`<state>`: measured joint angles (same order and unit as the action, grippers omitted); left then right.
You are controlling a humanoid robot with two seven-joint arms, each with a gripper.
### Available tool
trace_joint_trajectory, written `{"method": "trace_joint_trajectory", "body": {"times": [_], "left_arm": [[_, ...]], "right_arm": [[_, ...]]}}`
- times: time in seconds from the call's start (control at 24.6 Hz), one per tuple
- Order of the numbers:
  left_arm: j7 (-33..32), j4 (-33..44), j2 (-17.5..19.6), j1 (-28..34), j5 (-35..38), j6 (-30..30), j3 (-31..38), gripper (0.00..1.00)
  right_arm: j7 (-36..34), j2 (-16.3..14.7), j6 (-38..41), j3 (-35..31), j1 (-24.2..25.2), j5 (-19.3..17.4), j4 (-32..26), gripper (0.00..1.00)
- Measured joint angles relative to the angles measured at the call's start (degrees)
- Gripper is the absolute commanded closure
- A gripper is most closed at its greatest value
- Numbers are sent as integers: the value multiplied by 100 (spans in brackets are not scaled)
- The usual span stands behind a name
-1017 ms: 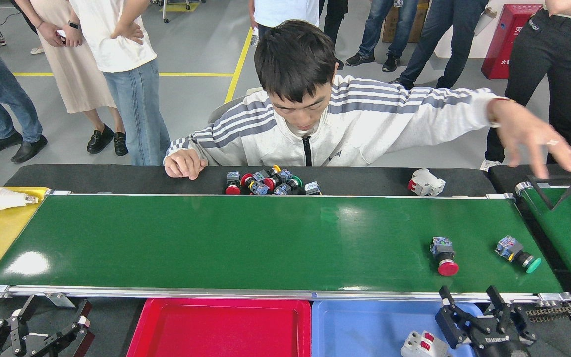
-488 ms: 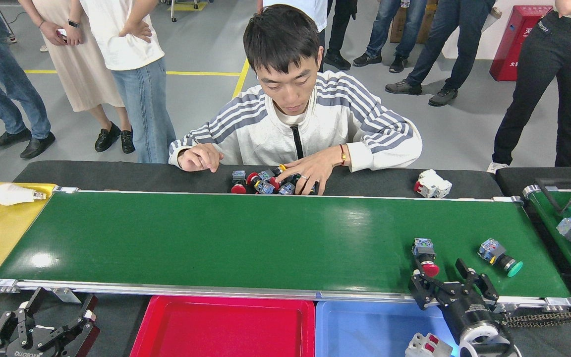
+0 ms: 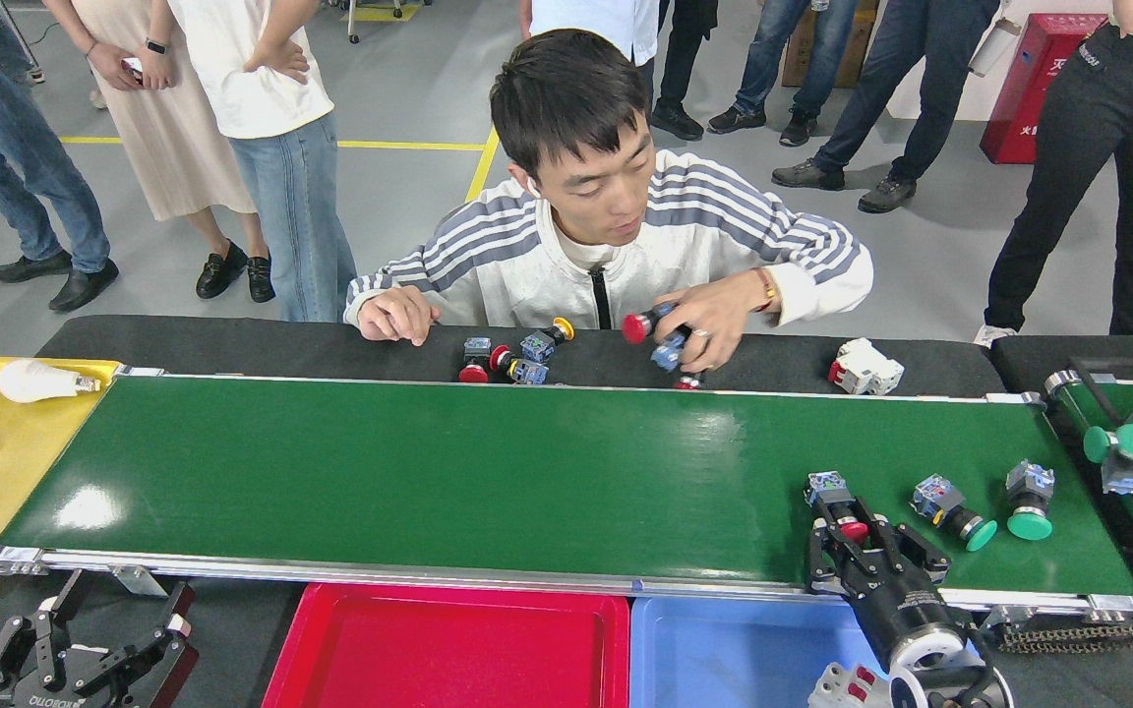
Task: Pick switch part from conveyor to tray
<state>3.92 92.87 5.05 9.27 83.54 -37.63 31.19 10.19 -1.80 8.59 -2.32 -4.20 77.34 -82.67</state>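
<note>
The right tool [image 3: 847, 536] has moved fwd onto the conveyor [image 3: 429, 472] & now sits round the red-button switch part [image 3: 840, 511], fingers on both sides. Can't tell if it's squeezing yet. A new green switch [image 3: 1029, 497] rode in beside it. Blue tray [image 3: 724, 649] waits just below. Left tool [image 3: 85, 659] rests open, off the belt.

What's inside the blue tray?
In the blue tray one white switch part with red bits shows at its near right corner. The right gripper and arm cover that side, so anything more there is hidden.
</note>
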Motion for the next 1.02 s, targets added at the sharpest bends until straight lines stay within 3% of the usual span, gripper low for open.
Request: {"method": "trace_joint_trajectory", "body": {"times": [0.12, 0.33, 0.37, 0.45, 0.61, 0.81, 0.9, 1.02], "left_arm": [[0, 2, 0, 1, -1, -2, 5, 0], [-1, 3, 0, 1, -16, -23, 25, 0], [-2, 3, 0, 1, -29, -30, 28, 0], [-3, 3, 0, 0, -104, -32, 29, 0], [-5, -24, 0, -27, -235, -10, 29, 0], [-5, -41, 2, -83, -223, 33, 47, 0], [-12, -42, 42, -74, -214, 50, 71, 0], [-87, -48, 63, -18, -211, 56, 137, 0]], "right_arm": [[-291, 0, 563, 133, 101, -12, -340, 85], [-814, 0, 2360, 654, 331, -14, -684, 81], [-838, 0, 2675, 867, 331, -14, -684, 71], [-875, 0, 3114, 1355, 331, -11, -661, 0], [-899, 138, 3409, 2042, 331, -10, -471, 0], [-899, 235, 3479, 2021, 323, -79, -486, 0], [-907, 243, 3495, 1589, 346, -264, -667, 0], [-915, 314, 3435, 273, 718, -386, -915, 0]]}}
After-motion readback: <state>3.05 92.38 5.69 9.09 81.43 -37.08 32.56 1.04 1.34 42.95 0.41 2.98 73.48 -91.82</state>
